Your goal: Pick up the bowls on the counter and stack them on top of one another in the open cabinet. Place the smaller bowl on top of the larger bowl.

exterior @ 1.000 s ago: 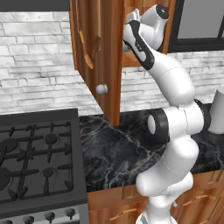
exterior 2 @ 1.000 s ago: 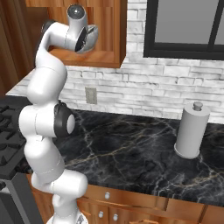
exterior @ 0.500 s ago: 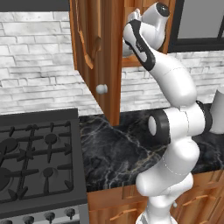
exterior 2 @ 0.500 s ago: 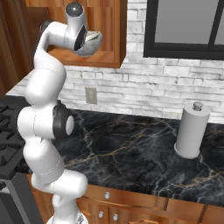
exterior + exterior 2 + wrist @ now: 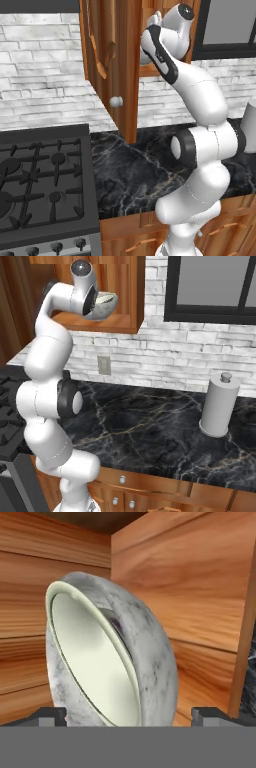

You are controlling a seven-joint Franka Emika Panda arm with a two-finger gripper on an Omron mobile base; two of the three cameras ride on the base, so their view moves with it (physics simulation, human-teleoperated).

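Item for you: both bowls nested, cream bowl [image 5: 90, 662] inside grey bowl [image 5: 145, 647], within the cabinet [image 5: 190, 577]; claw [image 5: 127, 714] spread wide around them, gripping them; placement apparently not yet done.

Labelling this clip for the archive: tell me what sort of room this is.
A rendered home kitchen: a black gas stove, a veined black marble counter, and a reddish-brown wooden wall cabinet over a brick backsplash.

Speckled stone-like larger bowl [image 5: 145, 647], wooden cabinet [image 5: 200, 597]
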